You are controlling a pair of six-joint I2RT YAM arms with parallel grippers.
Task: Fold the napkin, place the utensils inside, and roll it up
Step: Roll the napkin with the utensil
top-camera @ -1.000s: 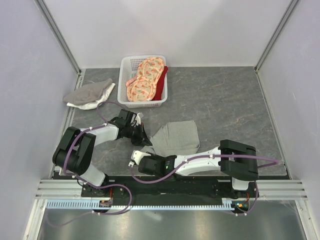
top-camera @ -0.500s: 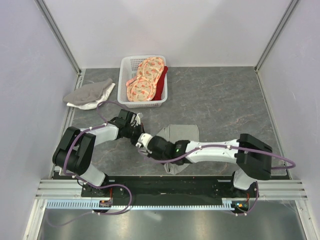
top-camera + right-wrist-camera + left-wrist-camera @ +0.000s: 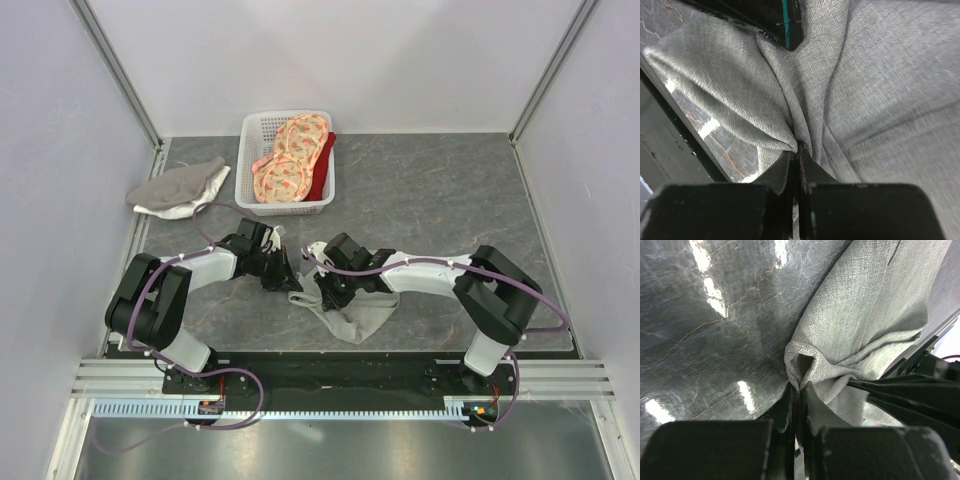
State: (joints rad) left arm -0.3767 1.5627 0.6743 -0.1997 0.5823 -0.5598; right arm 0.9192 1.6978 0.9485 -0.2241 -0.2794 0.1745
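Observation:
The grey-green napkin [image 3: 352,314] lies bunched on the dark table between my two grippers. My left gripper [image 3: 288,278] is shut on a folded corner of the napkin's left edge, seen in the left wrist view [image 3: 800,389] with the cloth [image 3: 860,325] fanning away from it. My right gripper [image 3: 323,284] is shut on a pinched fold of the napkin [image 3: 880,85], seen in the right wrist view [image 3: 800,148]. The two grippers are close together, a few centimetres apart. The fork is not in view.
A white basket [image 3: 250,160] holding orange-pink patterned cloths stands at the back. A grey-and-white cloth [image 3: 180,188] lies at the back left. The table's front rail [image 3: 330,362] runs just below the napkin.
My right arm has shifted a little and turned beside the left gripper, closing on the napkin. The napkin went from flat to bunched. The left arm has stayed put.

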